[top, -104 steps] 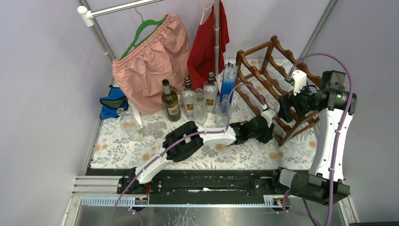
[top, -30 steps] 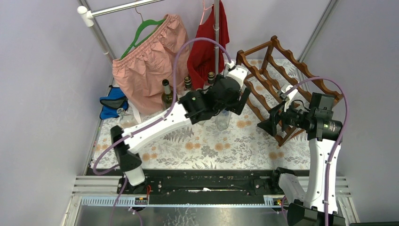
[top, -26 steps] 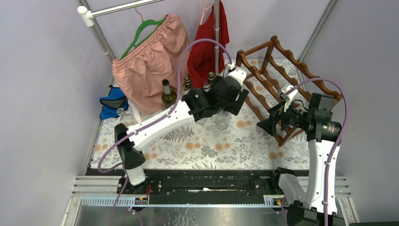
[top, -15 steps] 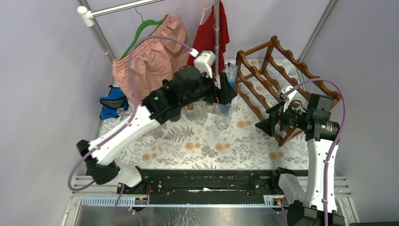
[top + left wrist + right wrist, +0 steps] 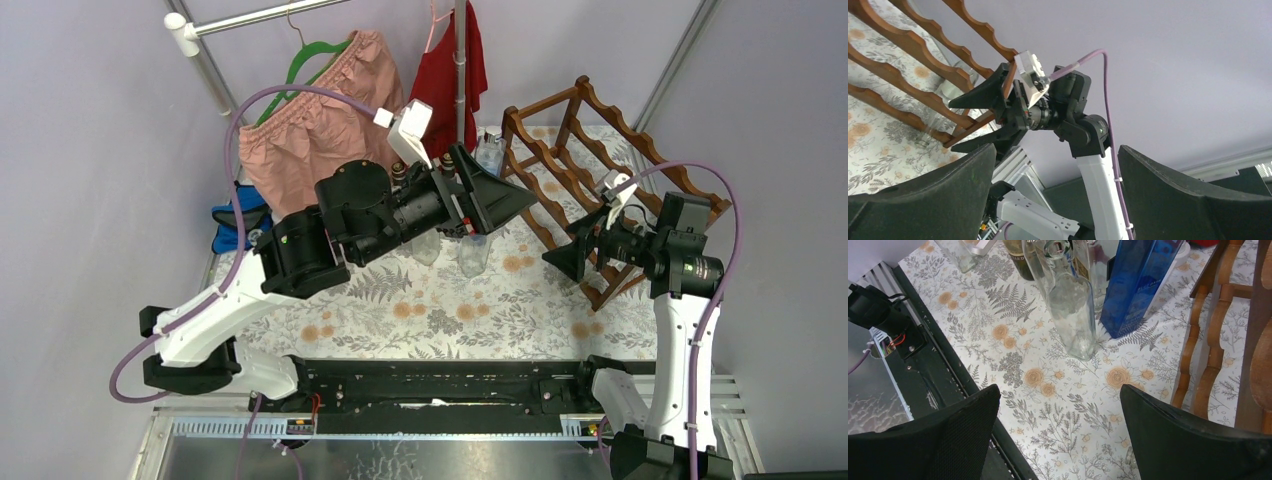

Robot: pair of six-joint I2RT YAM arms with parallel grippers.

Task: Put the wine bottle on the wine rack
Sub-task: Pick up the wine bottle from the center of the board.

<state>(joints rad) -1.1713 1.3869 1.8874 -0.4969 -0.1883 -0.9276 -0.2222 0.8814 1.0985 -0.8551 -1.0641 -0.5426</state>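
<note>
Two hands spread wide, wine bottle [image 5: 1018,260] in the rack.
Floral table carries the wine rack [image 5: 545,100] at its right rear; the left hand [image 5: 1055,150] hangs high, fingers spread and empty, facing the right hand [image 5: 1059,390], likewise spread and empty just beside the rack. The wine bottle lies in the rack, to the right of a blue bottle [image 5: 1138,280] and a clear bottle [image 5: 1073,305].

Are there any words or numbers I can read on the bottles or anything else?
No text can be read in these pictures.
Tall blue glass bottle: pale print on its side, too blurred to read.
Clear glass bottle beside it: no writing shows.
</note>
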